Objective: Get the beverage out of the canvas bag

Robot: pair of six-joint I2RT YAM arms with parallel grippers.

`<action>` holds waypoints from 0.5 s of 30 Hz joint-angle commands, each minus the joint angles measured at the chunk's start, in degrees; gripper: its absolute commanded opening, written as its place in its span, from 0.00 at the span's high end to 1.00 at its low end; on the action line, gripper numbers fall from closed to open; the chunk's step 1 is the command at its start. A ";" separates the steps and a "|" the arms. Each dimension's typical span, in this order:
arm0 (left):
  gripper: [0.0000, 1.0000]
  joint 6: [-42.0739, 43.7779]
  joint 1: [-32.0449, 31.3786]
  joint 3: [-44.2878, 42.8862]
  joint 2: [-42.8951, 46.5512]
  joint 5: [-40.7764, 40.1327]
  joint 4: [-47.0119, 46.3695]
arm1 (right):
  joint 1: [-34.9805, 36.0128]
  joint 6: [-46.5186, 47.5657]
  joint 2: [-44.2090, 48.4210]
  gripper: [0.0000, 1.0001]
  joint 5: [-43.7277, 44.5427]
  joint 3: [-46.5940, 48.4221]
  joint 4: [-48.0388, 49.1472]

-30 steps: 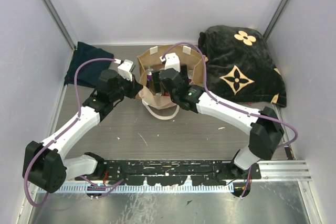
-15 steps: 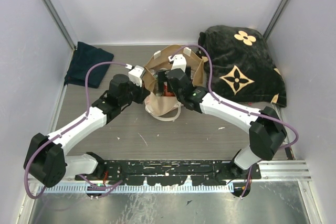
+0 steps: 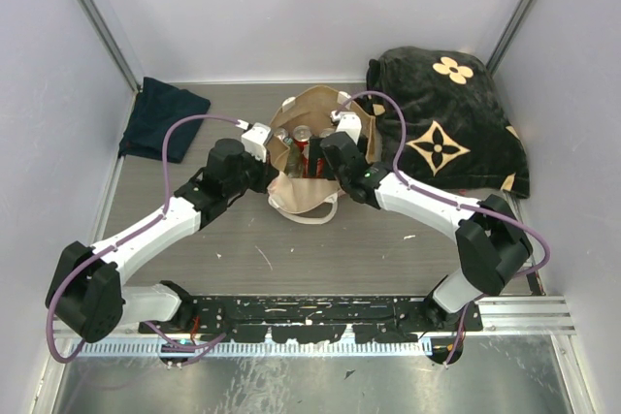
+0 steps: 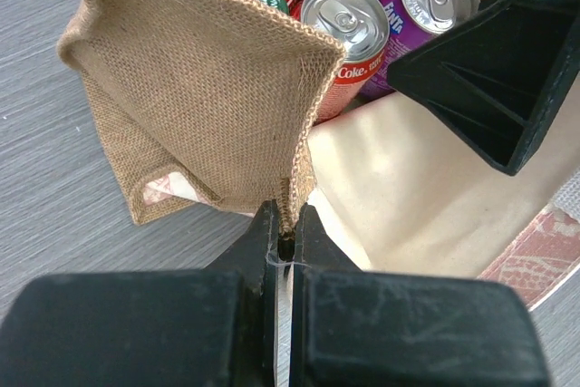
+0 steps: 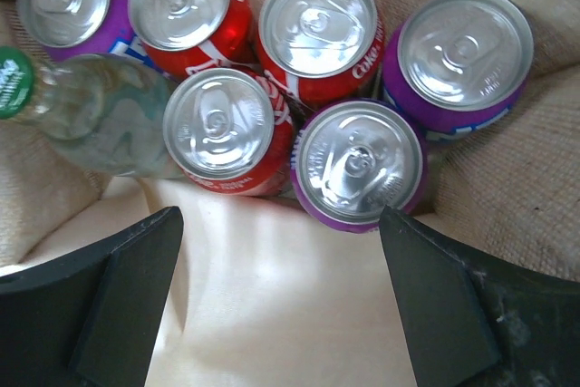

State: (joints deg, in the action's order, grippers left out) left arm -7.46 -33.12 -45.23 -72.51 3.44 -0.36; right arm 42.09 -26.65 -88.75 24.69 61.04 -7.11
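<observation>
Pinching the rim of the canvas bag (image 4: 208,106), the left gripper (image 4: 288,240) is clamping it; the right gripper (image 5: 281,260), jaws spread, is hovering just above Coke cans (image 5: 317,29), Fanta cans (image 5: 360,162) and possibly a bottle (image 5: 104,120) inside.

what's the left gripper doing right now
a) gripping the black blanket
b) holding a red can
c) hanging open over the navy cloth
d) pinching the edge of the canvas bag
d: in the left wrist view the left gripper is shut on a folded edge of the canvas bag, and the cans inside the bag sit clear of its fingers.
</observation>
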 commanded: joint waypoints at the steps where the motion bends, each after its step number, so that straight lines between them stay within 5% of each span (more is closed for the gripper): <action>1: 1.00 2.19 0.25 1.99 -2.38 -4.64 12.44 | -2.27 -4.64 1.75 0.04 2.77 -1.63 -4.94; 15: 1.00 3.42 0.26 1.45 -1.99 -5.12 13.49 | -5.42 -9.03 0.51 0.05 10.75 2.82 -10.35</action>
State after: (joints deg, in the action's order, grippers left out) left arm -5.85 -33.15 -45.63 -72.47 1.06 1.43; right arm 39.83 -34.57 -88.71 28.08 60.93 -11.77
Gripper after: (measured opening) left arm 0.038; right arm 0.952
